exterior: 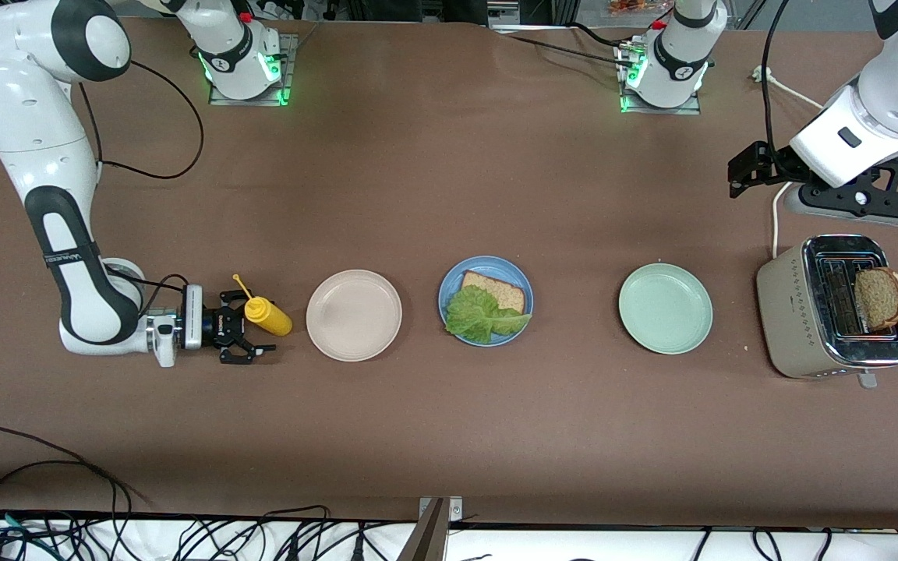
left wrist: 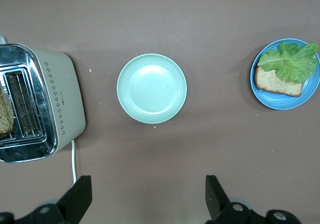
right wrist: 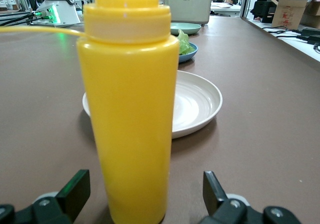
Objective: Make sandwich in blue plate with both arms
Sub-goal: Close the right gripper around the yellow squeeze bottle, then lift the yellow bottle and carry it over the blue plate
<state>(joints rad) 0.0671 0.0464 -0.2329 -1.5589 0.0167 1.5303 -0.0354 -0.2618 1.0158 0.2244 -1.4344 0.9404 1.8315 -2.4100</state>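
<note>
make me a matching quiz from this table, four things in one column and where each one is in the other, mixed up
Things:
1. lettuce leaf
2. second bread slice
3. yellow squeeze bottle
4. pale green plate

Places:
A. standing in a slot of the toaster
B. between the open fingers of the right gripper
C. on the bread slice in the blue plate
D. bare, between the blue plate and the toaster

Pairs: 1-C, 2-A, 3-B, 4-D
</note>
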